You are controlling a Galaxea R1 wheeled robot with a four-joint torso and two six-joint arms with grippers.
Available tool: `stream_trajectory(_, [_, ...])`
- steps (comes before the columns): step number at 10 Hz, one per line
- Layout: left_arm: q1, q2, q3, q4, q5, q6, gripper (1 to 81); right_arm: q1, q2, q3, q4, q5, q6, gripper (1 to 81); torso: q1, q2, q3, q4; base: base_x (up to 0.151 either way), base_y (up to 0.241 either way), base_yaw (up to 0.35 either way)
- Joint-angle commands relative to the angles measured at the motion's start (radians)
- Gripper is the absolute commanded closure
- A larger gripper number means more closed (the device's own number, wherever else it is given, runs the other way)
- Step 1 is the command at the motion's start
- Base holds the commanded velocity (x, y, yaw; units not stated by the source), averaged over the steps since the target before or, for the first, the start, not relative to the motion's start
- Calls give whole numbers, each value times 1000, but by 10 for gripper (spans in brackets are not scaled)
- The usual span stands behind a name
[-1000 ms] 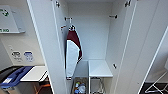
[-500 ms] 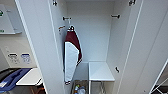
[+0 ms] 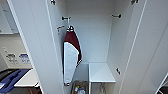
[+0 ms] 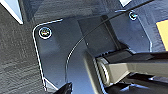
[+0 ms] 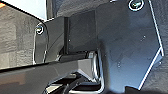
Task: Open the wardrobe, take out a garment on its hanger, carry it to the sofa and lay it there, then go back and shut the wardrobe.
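Both doors of the wardrobe point(image 3: 140, 47) stand wide open in the head view, so the opening step looks done. Inside, the white interior has black hooks point(image 3: 116, 16) on the side walls, and one garment hangs from the left one: a maroon-and-white garment point(image 3: 71, 56) on its white hanger point(image 3: 69, 27), close against the left door. That's the one the task wants. I can't spot a blue sofa, so where it sits right now I honestly can't say. My guess is taking the garment out is what's next, since it still hangs inside, but that's a read, not something visible. Lower down there's a white shelf box point(image 3: 101, 72), a bin of small stuff point(image 3: 79, 88) on the wardrobe floor, and off to the left a white table point(image 3: 26, 80) with something blue on it.

Left wrist view: mostly the robot's own dark plate and jointed bar over grey carpet point(image 4: 15, 57), with a yellow patch at one edge. Fingers aren't readable, so can't tell.

Right wrist view: same deal, dark plate and bar over the carpet, a white edge nearby. Can't tell that gripper's state, and nothing looks held.
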Motion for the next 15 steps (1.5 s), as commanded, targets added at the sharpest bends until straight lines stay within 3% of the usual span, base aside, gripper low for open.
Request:
stream_trajectory(1, [-37,-9,-3,-6,42,-8,10,29,16,12,-6,-46,-9,10,0,0,0,0,0,0,0])
stream_trajectory(4, [-5,-52,-1,-73,36,-91,10,35,-13,13,5,-29,-7,10,0,0,0,0,0,0,0])
stream_trajectory(6, [21,-78,-3,-234,31,-46,10,38,-80,117,-3,-26,-9,10,0,0,0,0,0,0,0])
stream_trajectory(7, [27,-87,0,-328,30,81,10,41,-128,198,-4,-24,-9,10,0,0,0,0,0,0,0])
stream_trajectory(8, [30,-89,0,-515,30,280,10,43,-180,278,4,-24,-7,10,-1,0,0,0,0,0,0])
stream_trajectory(9, [37,-90,3,-820,33,590,10,47,-250,354,7,-12,-4,10,-1,0,0,0,0,0,0])
stream_trajectory(10, [37,-95,20,-1031,39,811,10,52,-311,405,10,17,2,10,-1,0,0,0,0,0,0])
stream_trajectory(11, [30,-117,65,-1169,63,1003,10,58,-380,462,10,43,5,10,-1,0,0,0,0,0,0])
stream_trajectory(12, [12,-163,152,-1255,117,1108,10,66,-438,502,10,63,8,10,-1,0,0,0,0,0,0])
stream_trajectory(13, [0,-267,304,-1374,116,1162,10,80,-503,539,14,89,24,10,-1,0,0,0,0,0,0])
stream_trajectory(15, [-28,-470,560,-1428,105,1164,10,101,-596,571,14,141,74,10,-1,0,0,0,0,0,0])
